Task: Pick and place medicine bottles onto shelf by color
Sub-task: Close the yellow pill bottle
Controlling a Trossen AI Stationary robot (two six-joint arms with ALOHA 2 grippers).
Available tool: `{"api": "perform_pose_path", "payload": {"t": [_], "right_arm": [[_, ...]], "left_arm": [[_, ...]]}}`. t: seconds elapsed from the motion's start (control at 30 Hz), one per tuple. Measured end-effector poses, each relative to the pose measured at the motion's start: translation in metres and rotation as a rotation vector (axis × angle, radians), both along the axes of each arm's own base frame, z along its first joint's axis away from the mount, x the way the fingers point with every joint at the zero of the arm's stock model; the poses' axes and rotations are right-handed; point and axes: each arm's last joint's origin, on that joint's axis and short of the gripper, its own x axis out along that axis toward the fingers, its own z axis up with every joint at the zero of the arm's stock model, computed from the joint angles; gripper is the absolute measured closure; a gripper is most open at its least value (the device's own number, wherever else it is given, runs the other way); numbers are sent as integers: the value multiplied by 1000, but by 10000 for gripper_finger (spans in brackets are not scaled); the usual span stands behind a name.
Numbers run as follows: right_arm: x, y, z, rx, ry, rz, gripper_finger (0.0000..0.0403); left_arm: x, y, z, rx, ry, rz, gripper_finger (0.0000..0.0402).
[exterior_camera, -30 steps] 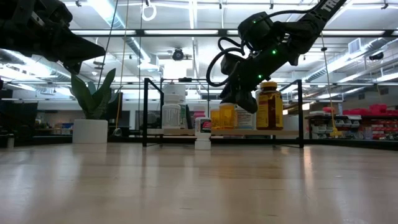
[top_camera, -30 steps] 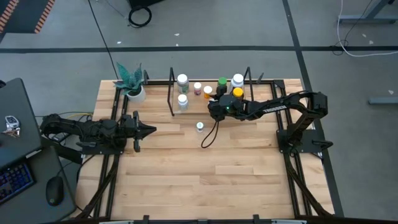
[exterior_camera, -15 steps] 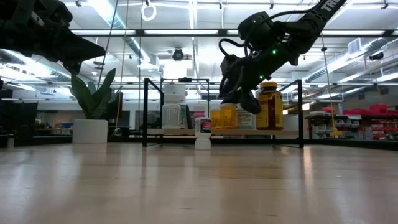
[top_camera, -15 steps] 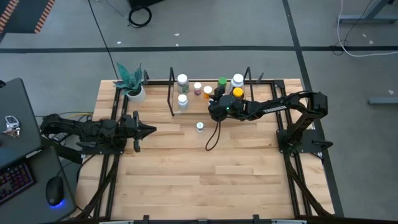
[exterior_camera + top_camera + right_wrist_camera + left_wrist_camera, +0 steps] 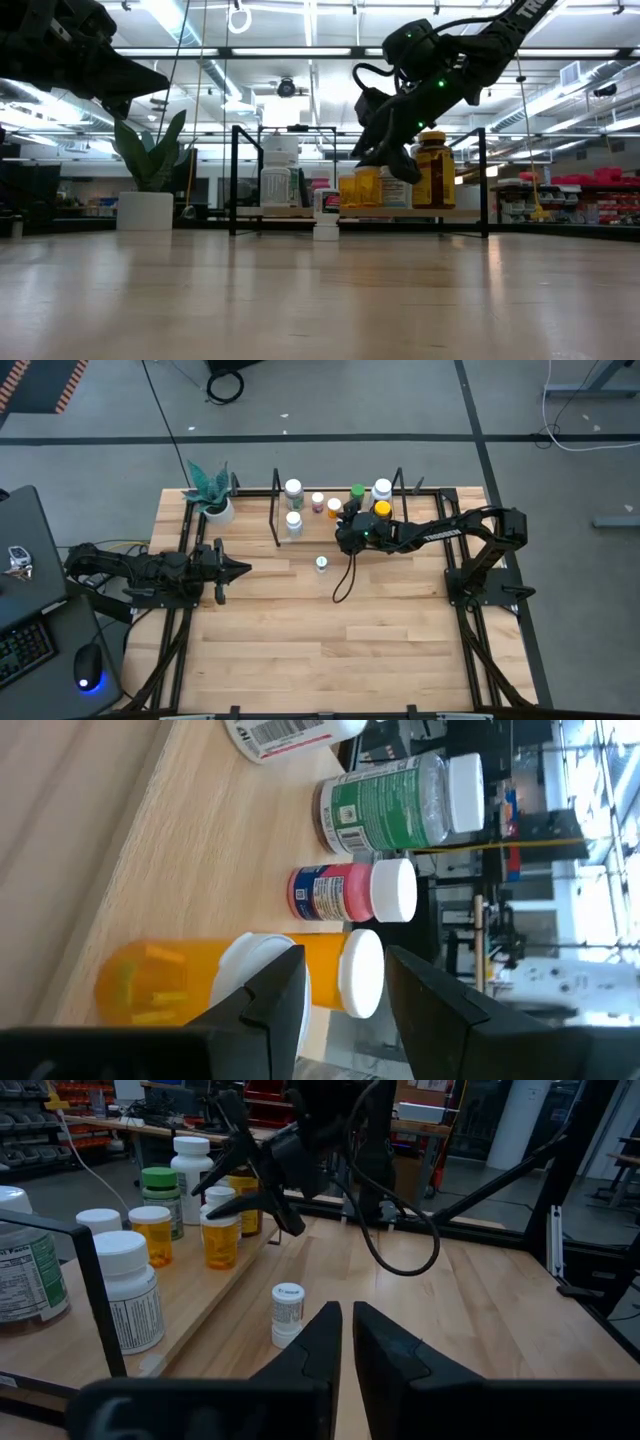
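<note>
Here the shelf (image 5: 340, 530) at the far side of the desk (image 5: 300, 640) carries most of the bottles: two white ones (image 5: 293, 490) at its left end, a pink one (image 5: 318, 502) and an orange one (image 5: 334, 508) in the middle, then a green-capped one (image 5: 357, 491), a white-capped one (image 5: 382, 489) and the amber one with a yellow cap (image 5: 382, 509) to the right. One small white bottle (image 5: 321, 564) stands alone on the desk, just in front of the shelf. Labels show barcodes and small print, too fine to read.

The right pincer (image 5: 343, 532) hangs over the shelf's front edge beside the orange bottles, its fingers partly open and holding nothing. The left pincer (image 5: 240, 569) waits at the desk's left side, fingers together and empty. A potted plant (image 5: 212, 495) stands left of the shelf.
</note>
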Motion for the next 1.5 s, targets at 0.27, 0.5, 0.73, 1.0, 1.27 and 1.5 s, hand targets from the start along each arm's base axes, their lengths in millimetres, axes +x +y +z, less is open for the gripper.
{"api": "perform_pose_path", "payload": {"t": [0.27,0.5,0.73,1.0,1.27,1.5], "right_arm": [[-1,-5,0,129,-116,-72,252],[-1,-9,1,231,-212,-102,252],[-2,-10,1,220,-206,-102,252],[-2,-9,1,101,-104,-56,252],[-1,-6,0,8,-4,30,252],[0,-6,1,42,-32,39,252]], "left_arm": [[0,0,0,0,0,0,370],[0,0,0,0,0,1,369],[0,0,0,0,0,0,364],[0,0,0,0,0,0,373],[0,0,0,0,0,0,363],[0,0,0,0,0,0,372]]}}
